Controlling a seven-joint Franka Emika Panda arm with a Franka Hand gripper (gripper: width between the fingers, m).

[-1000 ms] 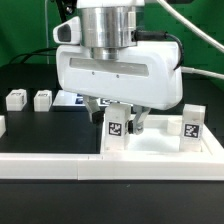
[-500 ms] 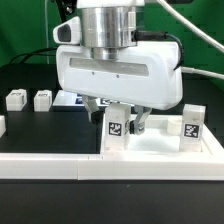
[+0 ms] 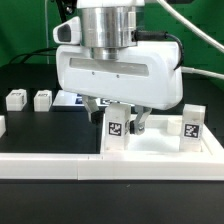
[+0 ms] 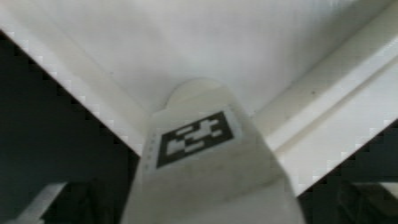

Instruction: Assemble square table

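The square table top [image 3: 160, 150] lies as a white rimmed tray at the exterior view's right. Two white tagged legs stand upright on it, one [image 3: 117, 127] near its left corner and one [image 3: 192, 125] near its right. My gripper [image 3: 117, 118] hangs straight over the left leg, open, with a finger on each side of it and a dark gap to each. In the wrist view that leg [image 4: 196, 135] rises between the dark fingers [image 4: 45, 205] of the gripper [image 4: 205, 205], with the table top [image 4: 267, 60] behind it.
Two more small white legs [image 3: 15, 99] [image 3: 42, 99] lie on the black table at the exterior view's left. The marker board [image 3: 68, 99] shows partly behind the gripper. A long white border rail [image 3: 50, 162] runs along the front.
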